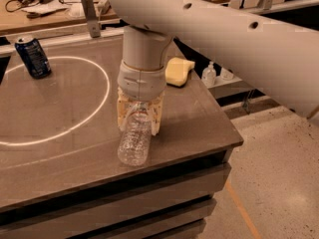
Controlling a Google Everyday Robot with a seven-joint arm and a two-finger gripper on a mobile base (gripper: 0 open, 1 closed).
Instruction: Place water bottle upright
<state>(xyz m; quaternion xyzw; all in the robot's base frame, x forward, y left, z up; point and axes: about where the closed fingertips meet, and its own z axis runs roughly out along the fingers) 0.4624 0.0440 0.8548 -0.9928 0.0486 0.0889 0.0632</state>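
The water bottle [134, 142] is clear ribbed plastic. It lies on the dark table [60, 108] near the front edge, with its base towards the camera and its cap end hidden under the gripper. My gripper [139, 118] comes straight down from above. Its tan fingers [123, 117] stand close on both sides of the bottle's upper part. The big white arm [224, 29] crosses the top right of the view.
A dark blue drink can [32, 56] stands at the back left, beside a white circle line [102, 101] on the table. A yellow sponge [178, 71] lies behind the gripper. Two small pump bottles [209, 74] sit on a lower shelf to the right. The table's front edge [149, 176] is just below the bottle.
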